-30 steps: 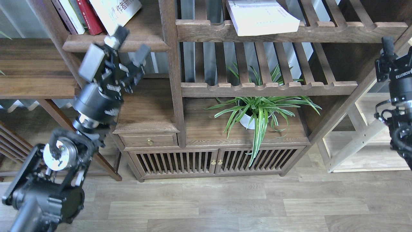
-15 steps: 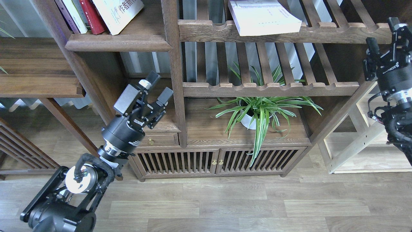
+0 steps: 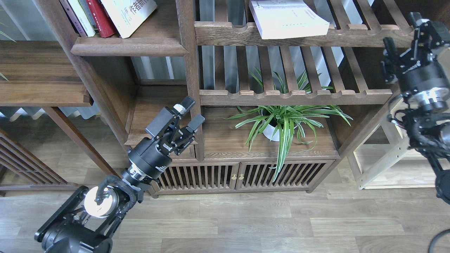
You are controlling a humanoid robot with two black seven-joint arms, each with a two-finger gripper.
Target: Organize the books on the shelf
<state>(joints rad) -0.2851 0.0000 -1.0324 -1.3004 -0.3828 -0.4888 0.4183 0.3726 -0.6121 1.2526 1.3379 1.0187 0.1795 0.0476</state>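
A dark red book (image 3: 101,18) and a white book with blue Chinese characters (image 3: 129,14) lean together on the dark walnut shelf (image 3: 128,47) at the top left. A pale lavender-white book (image 3: 286,18) lies flat on the slatted rack (image 3: 302,35) at the top middle. My left gripper (image 3: 190,113) is open and empty, low in front of the bookcase's centre post, well below the shelf. My right gripper (image 3: 402,32) is open and empty at the right end of the upper rack, to the right of the lavender book.
Three more thin books (image 3: 79,15) stand left of the red one. A potted spider plant (image 3: 281,123) sits on the lower cabinet top (image 3: 228,147). A small drawer (image 3: 182,153) and slatted doors (image 3: 211,175) are below. A wooden table (image 3: 38,73) stands left, a pale wood frame (image 3: 386,158) right.
My left gripper has dropped down and to the right, from the walnut shelf's front edge to the lower cabinet level. My right gripper has moved left towards the upper rack.
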